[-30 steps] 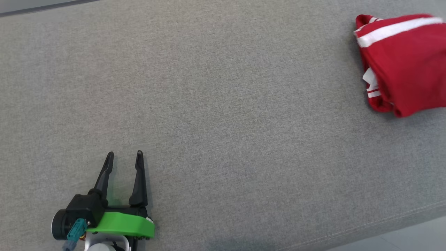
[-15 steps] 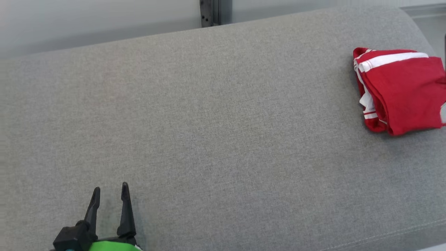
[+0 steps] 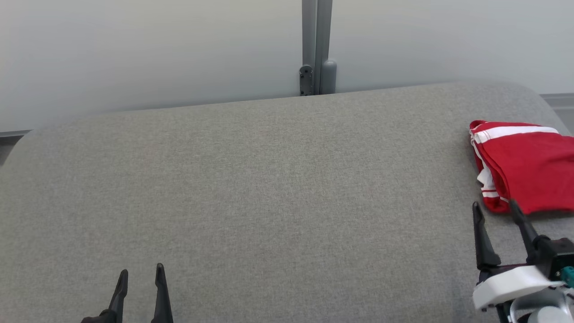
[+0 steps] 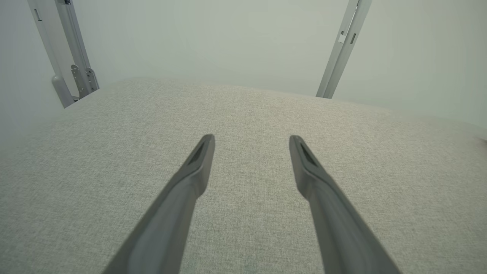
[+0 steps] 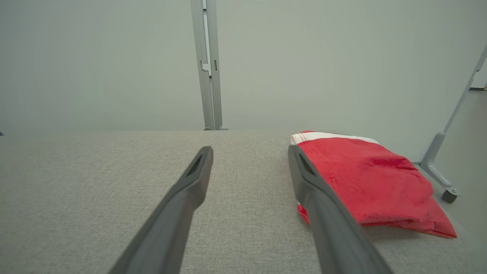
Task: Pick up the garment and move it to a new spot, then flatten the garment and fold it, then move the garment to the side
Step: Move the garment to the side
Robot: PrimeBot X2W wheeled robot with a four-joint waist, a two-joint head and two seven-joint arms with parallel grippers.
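Right gripper jaws wide, empty; one tip perhaps touching folded red garment (white-striped edge), unclear. Left gripper jaws wide, empty, well apart from garment. Garment lies at right end of grey cushion.

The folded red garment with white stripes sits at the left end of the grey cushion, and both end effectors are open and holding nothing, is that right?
Not quite. The red garment lies at the right end of the grey cushion, not the left, as the head view shows. The left end effector and right end effector are indeed open and holding nothing.
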